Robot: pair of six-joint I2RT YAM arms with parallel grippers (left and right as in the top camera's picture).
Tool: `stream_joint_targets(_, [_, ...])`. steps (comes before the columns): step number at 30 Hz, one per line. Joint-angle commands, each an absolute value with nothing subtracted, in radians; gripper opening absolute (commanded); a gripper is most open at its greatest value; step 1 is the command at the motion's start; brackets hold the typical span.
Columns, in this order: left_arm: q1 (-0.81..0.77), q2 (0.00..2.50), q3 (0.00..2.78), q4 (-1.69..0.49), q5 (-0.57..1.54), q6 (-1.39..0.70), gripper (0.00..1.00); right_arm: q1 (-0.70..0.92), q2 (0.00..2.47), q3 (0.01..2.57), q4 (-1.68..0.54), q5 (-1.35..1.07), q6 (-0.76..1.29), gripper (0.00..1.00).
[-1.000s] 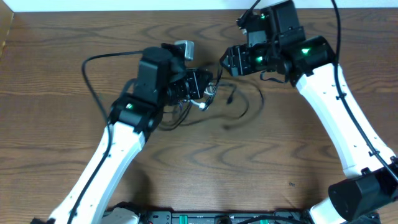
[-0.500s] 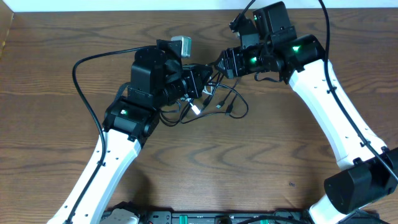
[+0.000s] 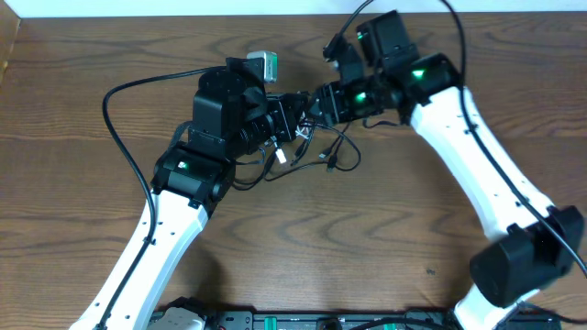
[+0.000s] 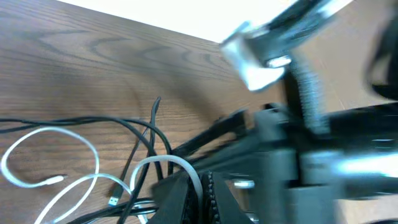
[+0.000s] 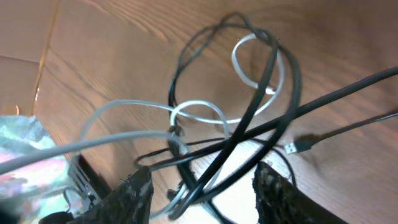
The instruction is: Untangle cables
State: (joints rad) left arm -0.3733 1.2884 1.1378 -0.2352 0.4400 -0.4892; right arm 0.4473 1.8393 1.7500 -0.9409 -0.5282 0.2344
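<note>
Your left hand's (image 4: 198,190) clamped on the white cable (image 4: 168,160); right hand's (image 5: 205,193) half-open with the black cables (image 5: 256,99) between its fingers.

Both arms share one build. The left arm (image 3: 174,229) and the right arm (image 3: 477,156) each have long, smooth white shells between boxy black joint housings. Small green lights (image 3: 419,73) glow on the black housings. A thick black wire (image 3: 108,115) loops out from the left arm, and another wire (image 3: 459,27) arcs off the right arm at the far side. A grey camera box (image 3: 261,64) is fixed to the left wrist. A round black joint (image 3: 518,266) caps the right arm's near end. The right gripper (image 5: 205,193) has black fingers (image 5: 140,196) with a rough, pebbled surface. The left gripper (image 4: 200,193) has black fingers (image 4: 180,196) with grooved inner faces.
</note>
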Motion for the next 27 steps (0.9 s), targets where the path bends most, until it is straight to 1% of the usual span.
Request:
stream_joint_targets(1, [-0.370,1.287,1.157,-0.225,0.432,-0.474,0.07,0.455,1.906,1.733,-0.933,-0.561,0.278,0.45])
stream_joint_targets(2, [-0.370,1.287,1.157,-0.221,0.432,-0.474,0.07,0.458,1.920,1.733,-0.929,-0.564,0.289,0.43])
stream_joint_targets(4, [-0.368,1.286,1.158,-0.185,0.433,-0.483,0.07,0.466,1.963,1.733,-0.914,-0.540,0.322,0.34])
stream_joint_targets(6, [-0.357,1.281,1.158,-0.146,0.434,-0.522,0.07,0.466,2.001,1.733,-0.901,-0.527,0.352,0.29])
stream_joint_targets(8, [-0.336,1.267,1.159,-0.104,0.438,-0.564,0.07,0.464,2.043,1.733,-0.884,-0.526,0.367,0.26])
stream_joint_targets(13, [-0.274,1.203,1.178,-0.049,0.449,-0.590,0.07,0.463,2.134,1.733,-0.852,-0.526,0.375,0.23])
stream_joint_targets(17, [-0.223,1.142,1.219,-0.046,0.449,-0.590,0.07,0.461,2.189,1.733,-0.839,-0.525,0.374,0.24])
stream_joint_targets(21, [-0.177,1.082,1.272,-0.035,0.449,-0.589,0.08,0.457,2.230,1.733,-0.823,-0.509,0.377,0.28])
stream_joint_targets(23, [-0.156,1.055,1.304,-0.017,0.448,-0.589,0.07,0.454,2.251,1.733,-0.823,-0.474,0.389,0.31])
stream_joint_targets(27, [-0.135,1.026,1.345,0.035,0.448,-0.589,0.08,0.442,2.280,1.732,-0.826,-0.470,0.389,0.33])
